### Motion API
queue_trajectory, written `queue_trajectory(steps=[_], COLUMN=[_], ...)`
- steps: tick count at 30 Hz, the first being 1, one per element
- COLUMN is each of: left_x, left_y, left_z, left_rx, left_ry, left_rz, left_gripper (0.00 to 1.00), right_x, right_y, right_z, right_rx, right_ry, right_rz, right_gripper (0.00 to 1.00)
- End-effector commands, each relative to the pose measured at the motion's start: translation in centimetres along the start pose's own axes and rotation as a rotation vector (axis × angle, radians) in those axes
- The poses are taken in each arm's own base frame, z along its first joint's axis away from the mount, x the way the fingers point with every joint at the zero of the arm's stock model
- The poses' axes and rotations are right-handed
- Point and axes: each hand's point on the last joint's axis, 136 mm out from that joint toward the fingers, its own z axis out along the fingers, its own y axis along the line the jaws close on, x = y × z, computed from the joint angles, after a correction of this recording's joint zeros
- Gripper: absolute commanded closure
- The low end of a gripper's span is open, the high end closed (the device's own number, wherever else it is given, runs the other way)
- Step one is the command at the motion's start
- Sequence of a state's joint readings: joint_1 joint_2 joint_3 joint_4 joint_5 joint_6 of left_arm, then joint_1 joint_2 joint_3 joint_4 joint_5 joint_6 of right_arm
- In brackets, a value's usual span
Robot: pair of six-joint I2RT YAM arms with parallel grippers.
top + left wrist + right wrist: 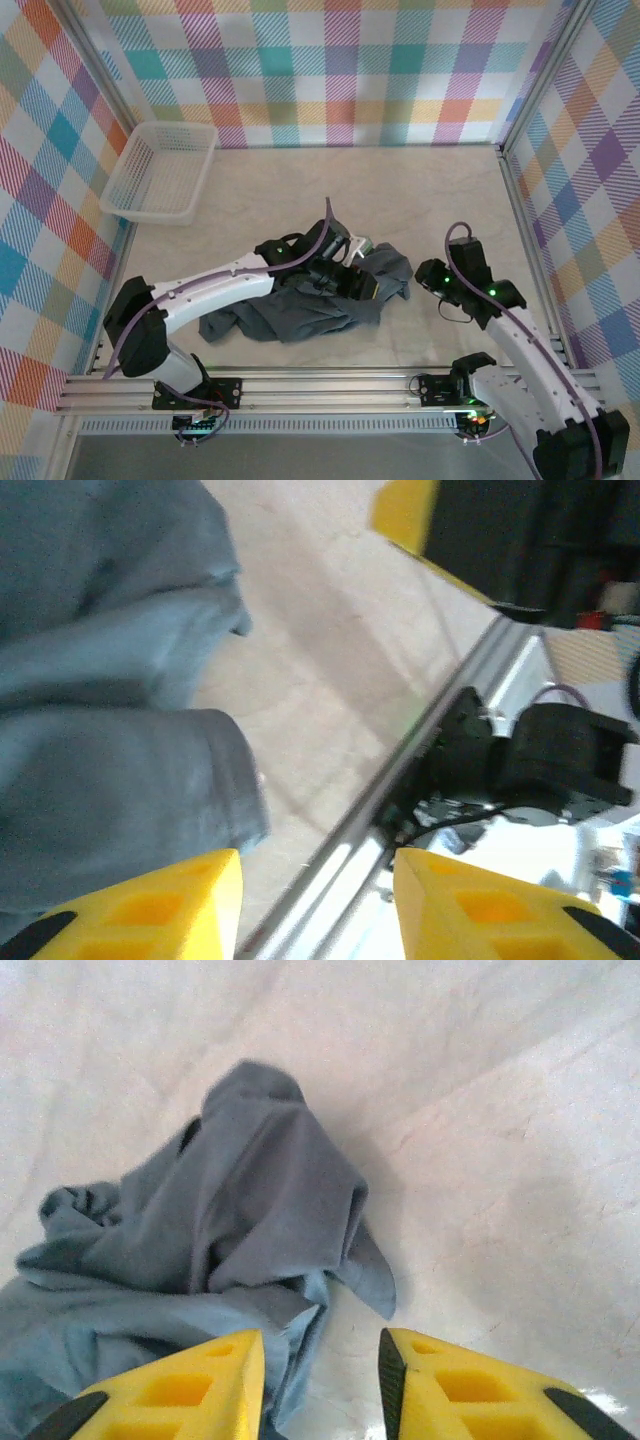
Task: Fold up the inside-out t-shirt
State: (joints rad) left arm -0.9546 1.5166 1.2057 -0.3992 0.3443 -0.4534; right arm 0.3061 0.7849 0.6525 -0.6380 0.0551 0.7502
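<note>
The inside-out t-shirt (300,305) lies crumpled in a slate blue-grey heap on the table, near the front middle. My left gripper (366,287) hovers over its right part. In the left wrist view this gripper (318,905) is open, nothing sits between its yellow fingers (150,910), and the shirt (100,680) is off to the left. My right gripper (430,279) sits just right of the heap. In the right wrist view it (322,1385) is open above bare table, with a loose shirt (230,1210) edge lying by its left finger (190,1390).
A white mesh basket (160,172) stands at the back left against the checked wall. The aluminium front rail (400,780) and the right arm's base (560,760) lie close beyond the left gripper. Bare table (400,190) stretches behind the shirt.
</note>
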Motion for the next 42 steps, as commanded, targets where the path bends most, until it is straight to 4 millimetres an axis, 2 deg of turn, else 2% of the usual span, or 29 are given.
queue_trajectory(steps=[1, 3, 5, 6, 8, 10, 12, 15, 18, 19, 23, 25, 27, 31, 35, 36, 37, 38, 39, 42], left_x=[-2.8, -1.3, 1.6, 3.7, 7.2, 10.6, 12.7, 14.5, 13.6, 13.0, 10.8, 9.2, 7.5, 4.2, 1.1, 0.6, 0.2, 0.1, 0.0, 0.1], left_y=[4.3, 9.7, 15.6, 18.3, 22.1, 24.8, 26.5, 28.4, 29.4, 29.6, 30.8, 31.3, 32.1, 34.5, 35.3, 35.2, 34.8, 34.5, 33.9, 32.3], left_z=[-6.7, -9.6, -12.7, -14.1, -16.0, -16.8, -16.4, -15.3, -13.8, -13.4, -14.7, -16.1, -17.6, -19.2, -18.1, -17.7, -17.4, -17.2, -17.2, -18.4], left_rx=[-0.228, -0.403, -0.574, -0.641, -0.718, -0.752, -0.726, -0.679, -0.597, -0.580, -0.641, -0.685, -0.731, -0.772, -0.711, -0.678, -0.646, -0.623, -0.600, -0.582], left_ry=[-0.235, -0.257, -0.262, -0.253, -0.243, -0.241, -0.255, -0.289, -0.352, -0.365, -0.413, -0.445, -0.479, -0.523, -0.509, -0.503, -0.504, -0.500, -0.504, -0.542], left_rz=[-0.004, -0.141, -0.322, -0.423, -0.576, -0.716, -0.828, -0.949, -0.991, -0.990, -0.961, -0.922, -0.892, -0.855, -0.775, -0.761, -0.754, -0.752, -0.747, -0.731], left_gripper=[0.53, 0.53, 0.53, 0.53, 0.51, 0.51, 0.46, 0.29, 0.24, 0.29, 0.68, 0.87, 1.00, 1.00, 1.00, 1.00, 1.00, 0.94, 0.84, 0.66], right_x=[0.1, 1.8, 3.5, 4.4, 6.4, 9.5, 12.1, 13.7, 13.9, 13.7, 12.3, 11.4, 10.9, 9.5, 8.7, 9.2, 9.8, 10.5, 11.2, 12.6], right_y=[2.5, 4.0, 3.3, 2.6, 1.7, 1.9, 3.1, 5.1, 6.0, 5.7, 5.8, 5.9, 6.4, 5.9, 4.4, 4.2, 4.2, 4.2, 4.2, 3.8], right_z=[-0.6, -0.2, 0.6, 1.1, 1.9, 2.4, 2.6, 3.1, 4.6, 5.2, 6.9, 7.4, 7.3, 6.4, 5.0, 4.7, 4.5, 4.3, 4.0, 3.3], right_rx=[-0.141, -0.232, -0.199, -0.163, -0.126, -0.159, -0.223, -0.309, -0.321, -0.289, -0.214, -0.194, -0.205, -0.184, -0.170, -0.184, -0.204, -0.218, -0.225, -0.165], right_ry=[0.003, 0.102, 0.205, 0.254, 0.347, 0.470, 0.560, 0.578, 0.564, 0.559, 0.510, 0.472, 0.449, 0.356, 0.268, 0.285, 0.311, 0.335, 0.357, 0.341], right_rz=[-0.131, -0.164, -0.159, -0.157, -0.154, -0.153, -0.183, -0.205, -0.191, -0.200, -0.242, -0.256, -0.261, -0.257, -0.226, -0.223, -0.224, -0.233, -0.267, -0.442], right_gripper=[0.60, 0.60, 0.62, 0.62, 0.63, 0.60, 0.54, 0.47, 0.47, 0.49, 0.66, 0.83, 0.97, 1.00, 1.00, 0.97, 0.82, 0.72, 0.68, 0.64])
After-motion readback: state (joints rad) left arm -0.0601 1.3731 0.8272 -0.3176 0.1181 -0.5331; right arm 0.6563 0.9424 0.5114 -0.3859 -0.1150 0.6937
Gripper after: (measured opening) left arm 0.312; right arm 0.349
